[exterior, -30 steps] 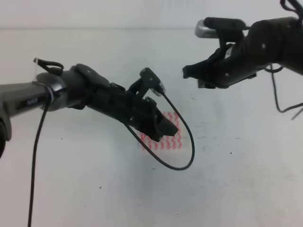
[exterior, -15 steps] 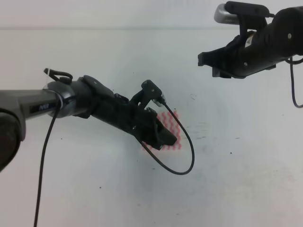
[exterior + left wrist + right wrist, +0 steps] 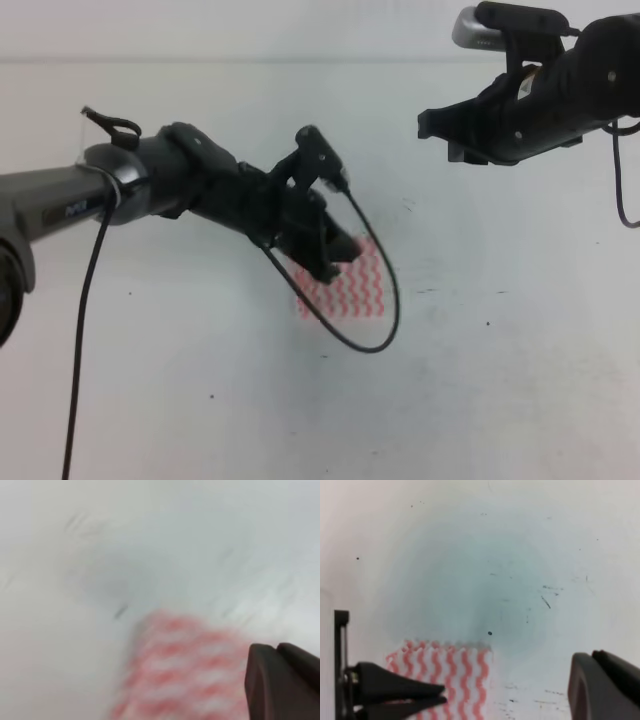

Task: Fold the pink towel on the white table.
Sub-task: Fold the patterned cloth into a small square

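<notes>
Towel (image 3: 345, 288), pink, lies flat at frame centre; left gripper (image 3: 335, 255) over it, right gripper (image 3: 432, 127) upper right; neither's opening discernible.

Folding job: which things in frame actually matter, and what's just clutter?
Matters:
pink towel
white table
left gripper, just over the towel
right gripper, raised, away from the towel

Just there:
black cable loop hanging off the left arm
</notes>
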